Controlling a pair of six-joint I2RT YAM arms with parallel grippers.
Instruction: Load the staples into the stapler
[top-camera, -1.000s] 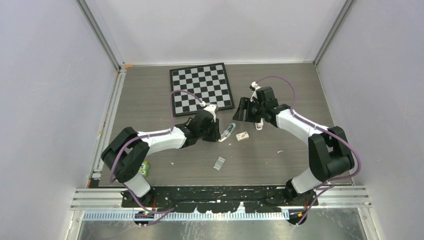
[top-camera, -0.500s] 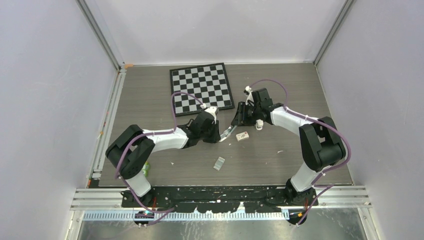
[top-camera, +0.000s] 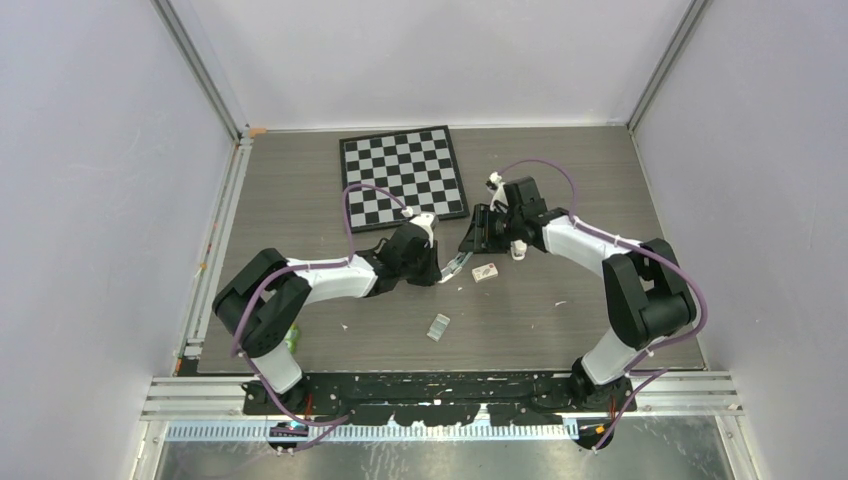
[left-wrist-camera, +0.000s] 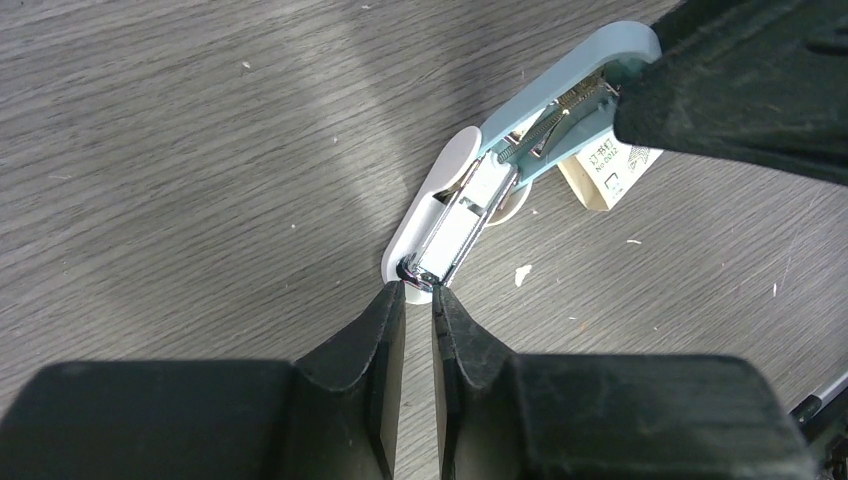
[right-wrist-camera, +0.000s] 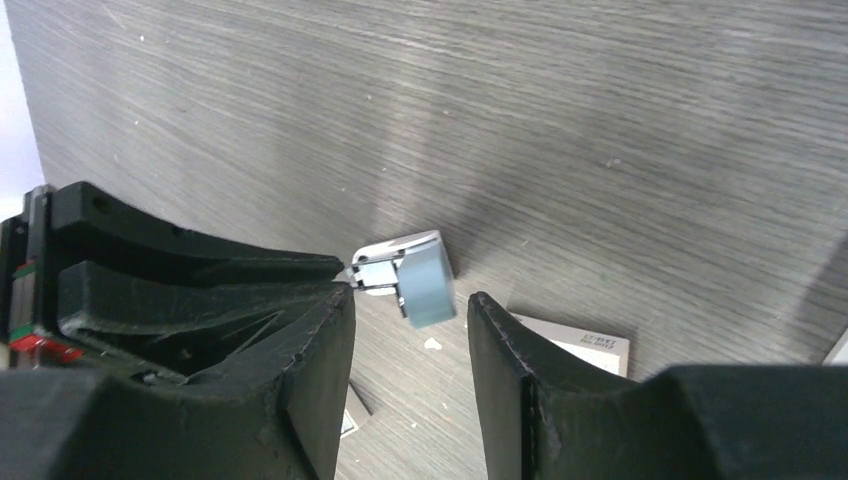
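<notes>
Stapler (left-wrist-camera: 470, 195), white-based with a light-blue top arm, its spring and metal channel showing, lies on the grey wood-grain bench (top-camera: 560, 190) between both claws. The left claw (left-wrist-camera: 415, 295) pinches the stapler's near tip. The right claw (right-wrist-camera: 410, 298) is spread astride the blue arm's end. The staples (top-camera: 438, 326) lie apart, nearer the arm bases. A small printed card box (top-camera: 485, 272) sits just beside the stapler, its contents unseen. A chessboard (top-camera: 403, 173) lies behind. Pale walls (top-camera: 450, 60) enclose the bench.

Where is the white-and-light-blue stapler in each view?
Top external: white-and-light-blue plastic stapler, mid-frame.
Left wrist: stapler upper centre, hinged open.
Right wrist: stapler centre, seen end-on.
Shared landmark: small beige printed cardboard box beside it, in all three.
</notes>
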